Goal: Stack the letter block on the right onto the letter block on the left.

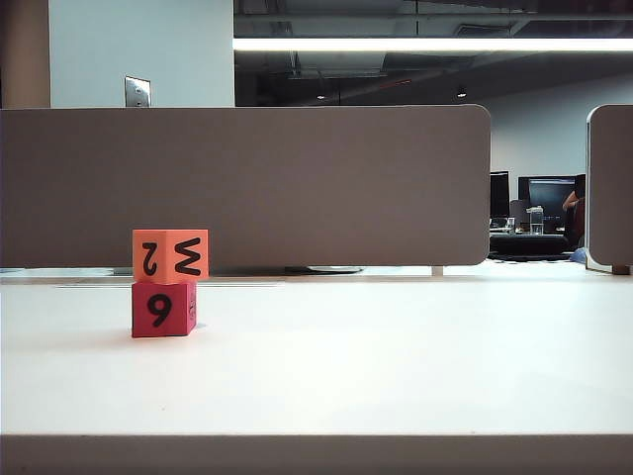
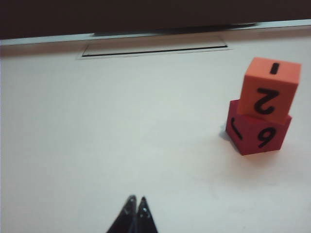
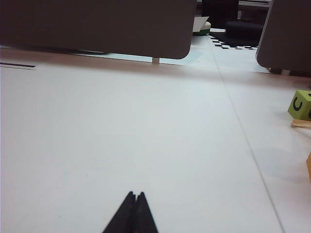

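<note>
My left pincer [image 2: 135,209] is pinched shut, empty; my right pincer [image 3: 133,206] likewise. The orange block [image 1: 170,255] sits atop the red block [image 1: 163,309] toward the desk's [image 1: 396,366] left edge, nearer my left pincer; stacking looks finished.

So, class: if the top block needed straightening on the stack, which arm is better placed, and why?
Probably the left. The left gripper, shut, has the orange block on the red block in view; the right gripper, shut, faces bare table.
</note>
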### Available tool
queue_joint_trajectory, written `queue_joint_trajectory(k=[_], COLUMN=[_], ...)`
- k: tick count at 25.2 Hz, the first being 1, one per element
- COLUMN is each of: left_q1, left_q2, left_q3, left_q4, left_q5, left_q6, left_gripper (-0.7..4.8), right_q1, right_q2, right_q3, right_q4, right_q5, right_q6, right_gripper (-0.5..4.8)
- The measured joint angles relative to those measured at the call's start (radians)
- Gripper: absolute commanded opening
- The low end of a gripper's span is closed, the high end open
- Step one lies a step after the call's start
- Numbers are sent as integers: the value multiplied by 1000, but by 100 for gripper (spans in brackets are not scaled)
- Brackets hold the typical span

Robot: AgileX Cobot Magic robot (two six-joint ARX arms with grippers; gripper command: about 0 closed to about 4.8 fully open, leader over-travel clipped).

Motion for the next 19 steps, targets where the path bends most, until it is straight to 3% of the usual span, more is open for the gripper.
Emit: queue_joint_trajectory(k=[5,19], left_q1=[-1,-1], left_q2=[0,0], left_q3=[0,0], left_q4=[-62,-66], left_q5=[0,0], left_q6=[-21,-21], left_gripper=[-5,-5], right_q1=[0,1], right_q2=[0,0], right_q3=[0,0], right_q4=[-11,-29], right_q5=[-1,-8], right_q6=[21,68], right_gripper=[-1,-1])
